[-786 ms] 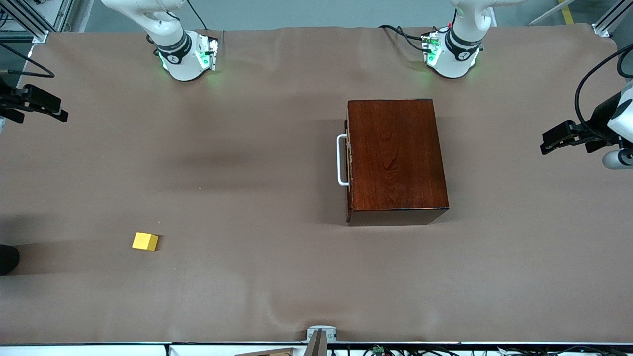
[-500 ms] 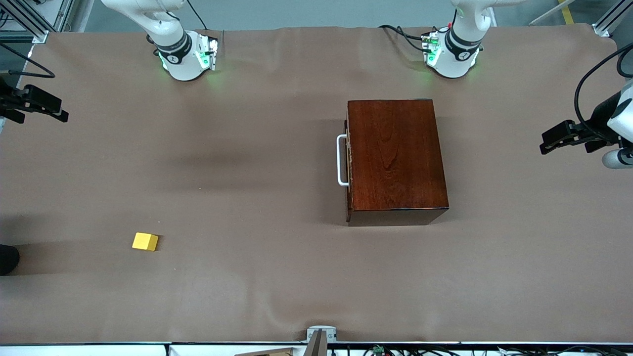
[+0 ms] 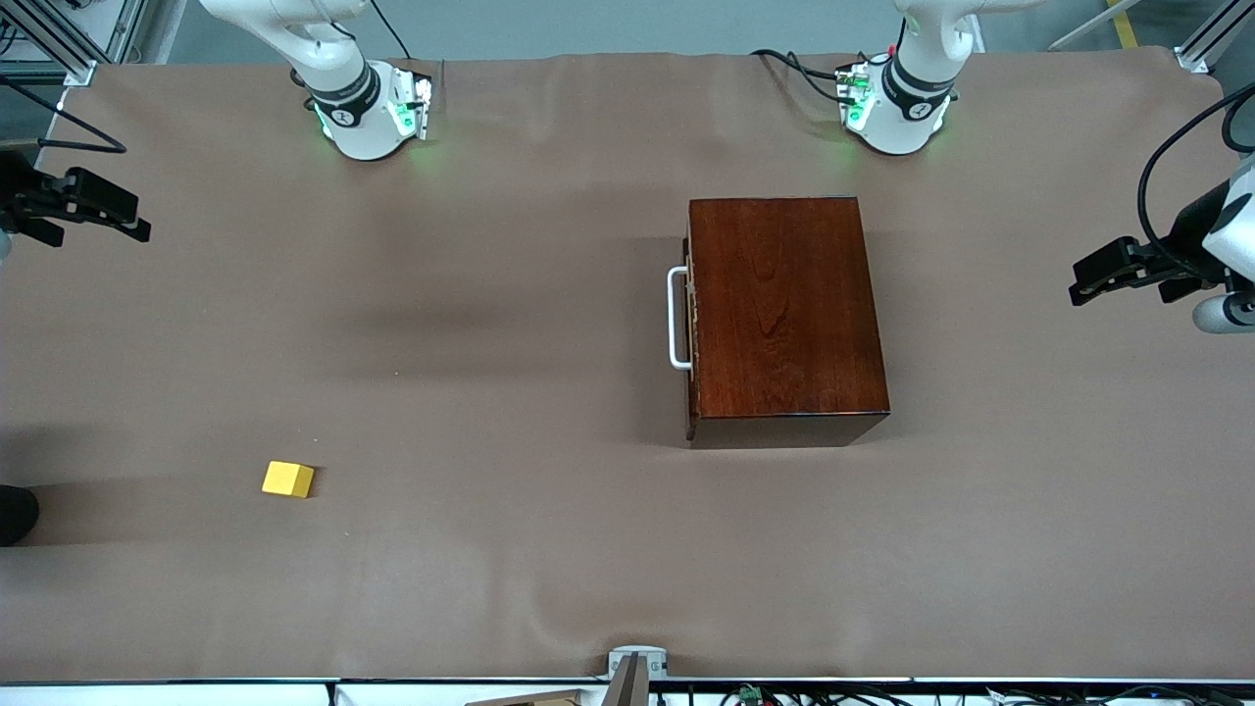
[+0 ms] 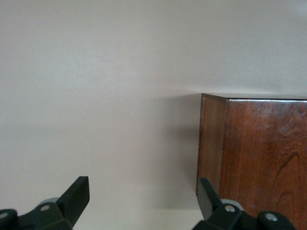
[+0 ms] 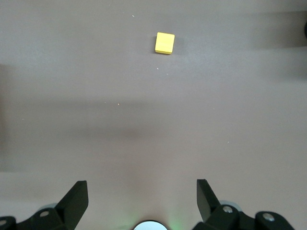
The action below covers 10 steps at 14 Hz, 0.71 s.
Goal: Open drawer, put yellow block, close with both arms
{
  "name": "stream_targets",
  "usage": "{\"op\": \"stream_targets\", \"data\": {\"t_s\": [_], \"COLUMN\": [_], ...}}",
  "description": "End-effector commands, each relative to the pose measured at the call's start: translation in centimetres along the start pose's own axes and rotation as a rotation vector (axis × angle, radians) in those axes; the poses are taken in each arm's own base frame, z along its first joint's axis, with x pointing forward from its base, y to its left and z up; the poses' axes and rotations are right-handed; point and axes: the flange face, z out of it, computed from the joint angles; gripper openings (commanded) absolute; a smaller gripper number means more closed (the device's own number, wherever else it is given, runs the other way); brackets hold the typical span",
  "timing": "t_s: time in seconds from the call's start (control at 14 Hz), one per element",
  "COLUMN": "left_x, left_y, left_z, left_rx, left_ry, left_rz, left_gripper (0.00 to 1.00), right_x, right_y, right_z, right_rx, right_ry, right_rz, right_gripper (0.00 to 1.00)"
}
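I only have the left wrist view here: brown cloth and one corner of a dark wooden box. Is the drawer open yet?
Observer: No. The front view shows the drawer shut, its white handle facing the right arm's end of the table.
Operator: Where is the yellow block?
Observer: The yellow block lies on the table, nearer the front camera than the box and toward the right arm's end.
Operator: Is the right gripper holding anything?
Observer: No. The right gripper is open and empty above the cloth.
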Motion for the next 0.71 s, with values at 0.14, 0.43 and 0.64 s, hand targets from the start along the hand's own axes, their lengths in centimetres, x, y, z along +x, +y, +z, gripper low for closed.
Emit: {"op": "stream_targets", "data": {"t_s": [0.14, 0.43, 0.64], "left_x": [0.1, -0.8, -2.9], "left_y": [3.7, 13.7, 23.8], "left_z": [1.1, 3.0, 5.7], "left_rx": [-0.017, -0.033, -0.02], "left_ry": [-0.018, -0.04, -0.076], "left_rz": [0.063, 0.112, 0.009], "left_gripper": [1.0, 1.0, 1.0], "right_x": [-0.1, 0.0, 0.1], "right_y": [-0.2, -0.2, -0.4], "right_z": [0.0, 0.2, 0.3], "right_rx": [0.01, 0.01, 0.01], "right_ry": [0.002, -0.001, -0.003], "right_rz": [-0.006, -0.006, -0.009], "right_gripper": [1.0, 1.0, 1.0]}}
